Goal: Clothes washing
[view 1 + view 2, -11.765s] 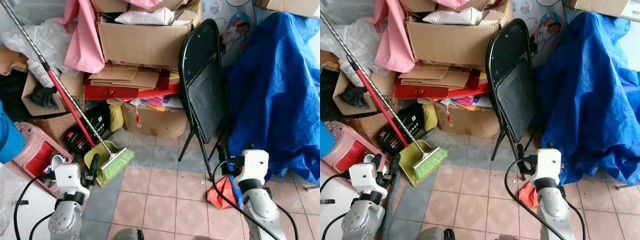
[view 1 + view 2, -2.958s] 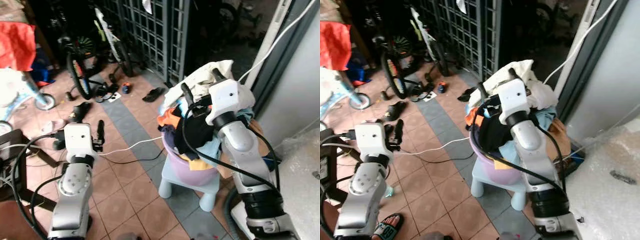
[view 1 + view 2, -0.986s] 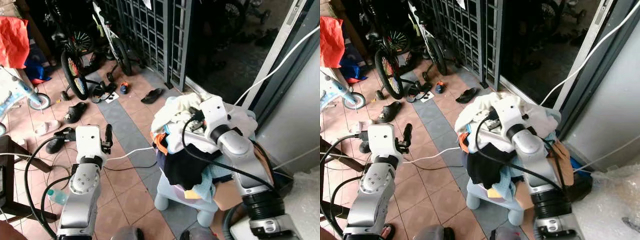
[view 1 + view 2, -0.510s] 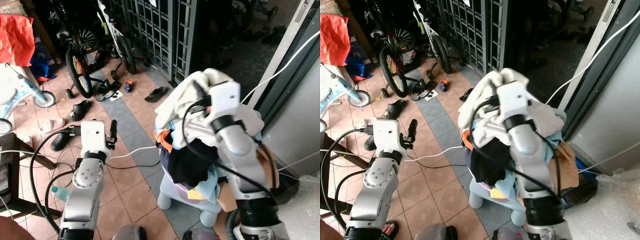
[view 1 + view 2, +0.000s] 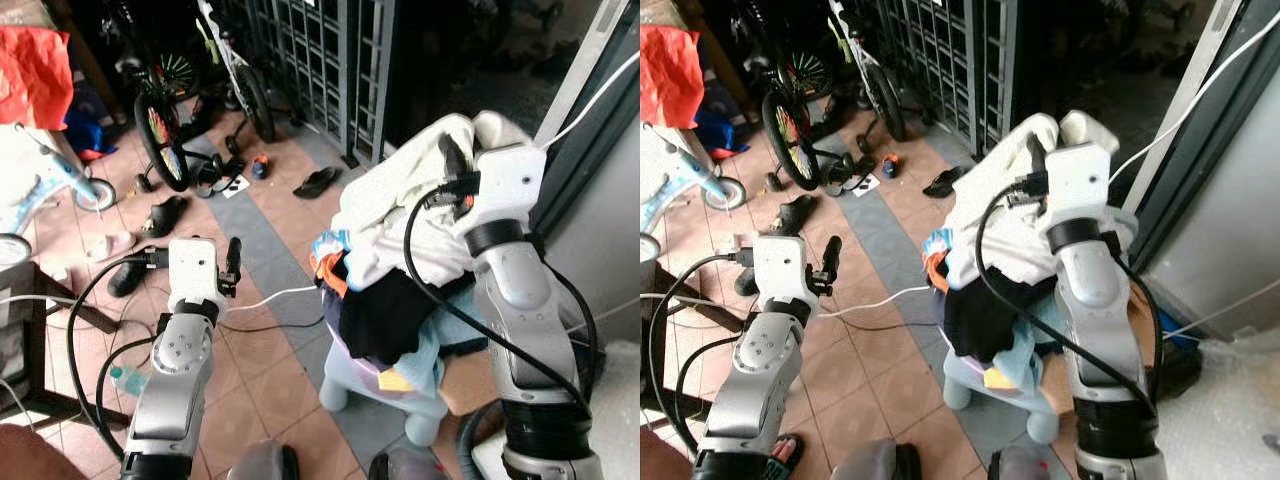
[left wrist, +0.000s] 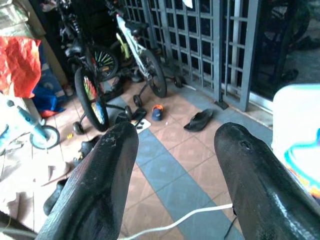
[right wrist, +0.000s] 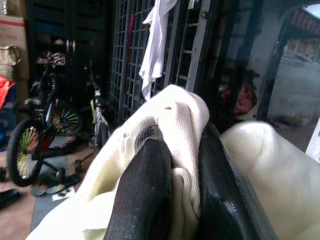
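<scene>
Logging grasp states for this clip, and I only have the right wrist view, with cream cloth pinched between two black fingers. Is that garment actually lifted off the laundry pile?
Observer: Partly. The right tool holds the cream garment raised at its top, but its lower part drapes on the clothes pile.
Operator: What is the pile sitting in?
Observer: A lavender basket, barely showing under the clothes, set on a pale blue stool.
Operator: And the left tool?
Observer: The left tool is open and holds nothing, up over the tiled floor beside the stool.
Operator: Anything underfoot?
Observer: A white cable runs across the tiles toward the stool.
</scene>
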`<state>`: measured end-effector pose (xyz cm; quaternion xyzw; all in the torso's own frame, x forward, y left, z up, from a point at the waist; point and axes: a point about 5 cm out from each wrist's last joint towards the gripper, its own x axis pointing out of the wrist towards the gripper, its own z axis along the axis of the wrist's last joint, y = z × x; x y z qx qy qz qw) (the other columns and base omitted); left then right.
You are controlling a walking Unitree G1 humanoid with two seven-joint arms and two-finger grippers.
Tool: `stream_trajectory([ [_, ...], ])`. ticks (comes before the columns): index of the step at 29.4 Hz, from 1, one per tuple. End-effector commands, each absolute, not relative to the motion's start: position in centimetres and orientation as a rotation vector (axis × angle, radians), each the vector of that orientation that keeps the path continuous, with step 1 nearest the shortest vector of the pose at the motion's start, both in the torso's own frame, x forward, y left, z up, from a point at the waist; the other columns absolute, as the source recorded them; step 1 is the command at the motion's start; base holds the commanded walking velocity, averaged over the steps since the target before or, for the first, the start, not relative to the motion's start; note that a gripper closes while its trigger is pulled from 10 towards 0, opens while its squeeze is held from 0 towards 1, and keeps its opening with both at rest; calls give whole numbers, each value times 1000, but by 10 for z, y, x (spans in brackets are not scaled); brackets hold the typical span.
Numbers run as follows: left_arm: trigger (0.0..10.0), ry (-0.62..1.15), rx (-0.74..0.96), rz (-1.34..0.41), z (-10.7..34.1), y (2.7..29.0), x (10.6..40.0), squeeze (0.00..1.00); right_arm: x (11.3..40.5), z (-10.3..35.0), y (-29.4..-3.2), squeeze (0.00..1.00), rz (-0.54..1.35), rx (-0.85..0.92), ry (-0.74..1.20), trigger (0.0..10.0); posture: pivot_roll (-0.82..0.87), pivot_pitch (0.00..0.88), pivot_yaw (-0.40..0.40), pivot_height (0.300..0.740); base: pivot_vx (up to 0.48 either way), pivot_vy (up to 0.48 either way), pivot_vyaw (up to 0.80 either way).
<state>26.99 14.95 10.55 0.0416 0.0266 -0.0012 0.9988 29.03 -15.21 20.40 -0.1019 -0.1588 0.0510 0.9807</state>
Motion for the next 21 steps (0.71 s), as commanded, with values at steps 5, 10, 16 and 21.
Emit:
stream_trajectory([
  [5, 10000, 58, 94, 12, 105, 153, 271, 0, 289, 202, -148, 0, 111, -199, -303, 10000, -64, 34, 102, 740, -287, 0, 0],
  [10, 10000, 53, 95, 15, 105, 153, 273, 0, 291, 200, -146, 0, 115, -199, -289, 10000, -66, 33, 100, 740, -145, 0, -130],
  [16, 10000, 50, 92, 16, 106, 153, 273, 0, 293, 200, -149, 0, 101, -207, -286, 10000, -69, 32, 98, 740, 0, 0, -775],
  [21, 10000, 48, 61, -2, 105, 151, 274, 0, 294, 202, -154, 0, 69, -230, -292, 10000, -77, 31, 97, 740, 0, 0, -800],
])
